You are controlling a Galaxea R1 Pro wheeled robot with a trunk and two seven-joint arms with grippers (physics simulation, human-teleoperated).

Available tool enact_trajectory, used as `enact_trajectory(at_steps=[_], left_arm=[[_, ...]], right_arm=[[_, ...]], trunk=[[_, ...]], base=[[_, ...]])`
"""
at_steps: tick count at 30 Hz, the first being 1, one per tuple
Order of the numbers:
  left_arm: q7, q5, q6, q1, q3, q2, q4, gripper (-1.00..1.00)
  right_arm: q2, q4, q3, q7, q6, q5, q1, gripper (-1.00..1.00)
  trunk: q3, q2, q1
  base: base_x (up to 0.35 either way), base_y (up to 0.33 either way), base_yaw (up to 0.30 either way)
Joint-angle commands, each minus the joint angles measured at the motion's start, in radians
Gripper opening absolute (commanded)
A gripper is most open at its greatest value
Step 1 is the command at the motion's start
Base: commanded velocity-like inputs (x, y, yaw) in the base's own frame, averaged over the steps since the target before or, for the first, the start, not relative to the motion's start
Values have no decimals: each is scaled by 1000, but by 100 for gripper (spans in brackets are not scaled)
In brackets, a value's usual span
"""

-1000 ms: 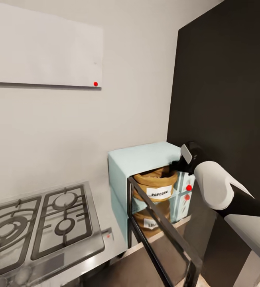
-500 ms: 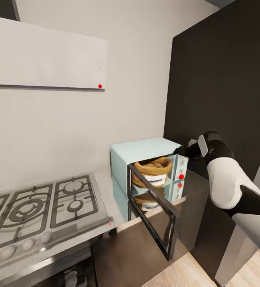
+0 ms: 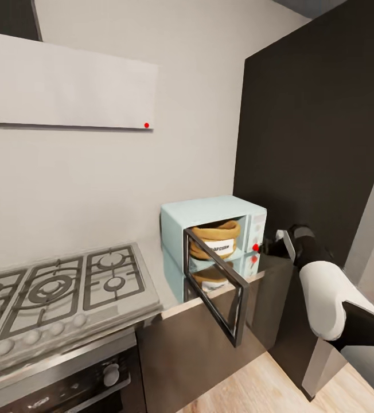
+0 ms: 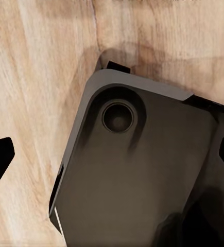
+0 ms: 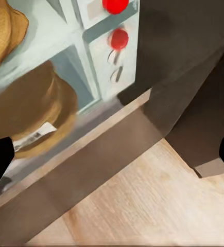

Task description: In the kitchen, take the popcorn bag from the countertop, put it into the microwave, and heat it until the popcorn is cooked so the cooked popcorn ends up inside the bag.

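Note:
The pale blue microwave (image 3: 210, 215) stands on the grey countertop (image 3: 152, 267) with its black-framed glass door (image 3: 218, 292) swung open towards me. The tan popcorn bag (image 3: 214, 240) sits upright inside, its white label facing out; any popcorn in it is hidden. My right gripper (image 3: 270, 248) hovers open just to the right of the red knob (image 3: 256, 248), apart from the bag. In the right wrist view the knob (image 5: 119, 38) and the bag's edge (image 5: 1, 25) show beyond the open right gripper (image 5: 112, 157). My left gripper (image 4: 112, 159) hangs open over the floor.
A gas hob (image 3: 55, 287) lies left of the microwave, with a dark oven (image 3: 66, 378) below it. A tall dark cabinet (image 3: 313, 143) rises right of the microwave. A white hood (image 3: 66, 86) hangs on the wall. My dark base (image 4: 137, 175) stands on the wooden floor (image 4: 34, 77).
The view has pulled back and shifted. My right gripper has moved from the microwave's upper front edge to the right of the control panel. The bag stays inside.

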Motion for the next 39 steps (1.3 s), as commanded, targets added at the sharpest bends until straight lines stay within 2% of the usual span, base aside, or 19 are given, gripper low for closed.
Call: enact_trajectory(at_steps=[1, 3, 7, 8, 11, 13, 18, 26, 31, 39], left_arm=[[0, 4, -2, 0, 0, 0, -1, 100], [0, 3, -2, 0, -1, 0, -1, 100], [0, 3, -2, 0, -3, 0, -1, 100], [0, 3, -2, 0, -4, 0, -1, 100], [0, 3, -2, 0, -5, 0, -2, 100], [0, 2, -2, 0, -3, 0, -2, 100], [0, 3, -2, 0, 3, 0, -2, 100], [0, 6, -2, 0, 7, 0, -2, 100], [0, 8, -2, 0, 8, 1, -2, 100], [0, 8, -2, 0, 8, 2, -2, 100]], right_arm=[[0, -1, -3, 10, -4, 9, 6, 100], [1, -1, -3, 10, -31, 8, 22, 100], [-5, 1, -3, 27, -142, 5, 75, 100], [-12, 1, -3, 54, -165, 8, 83, 100], [-62, 1, -3, 173, -196, 17, 91, 100], [-78, 1, -3, 200, -217, 13, 92, 100], [-92, 2, -3, 211, -236, 10, 92, 100], [-125, 3, -3, 225, -271, 8, 92, 100], [-127, 34, -2, 224, -272, 11, 92, 100], [-126, 37, -1, 225, -272, 16, 92, 100]], trunk=[[-1, -1, 0], [-1, -1, 0], [-1, -1, 0], [-1, -1, 0], [-1, -1, 0], [-1, -1, 0], [-1, -1, 0], [-1, -1, 0], [-1, -1, 0], [-1, -1, 0]], base=[[-1, 0, 111], [0, 0, 212], [0, 0, 261], [0, 0, 268], [0, 0, 271], [0, 0, 272], [0, -12, 196], [0, -247, 10], [0, -279, 17], [0, -279, 243]])
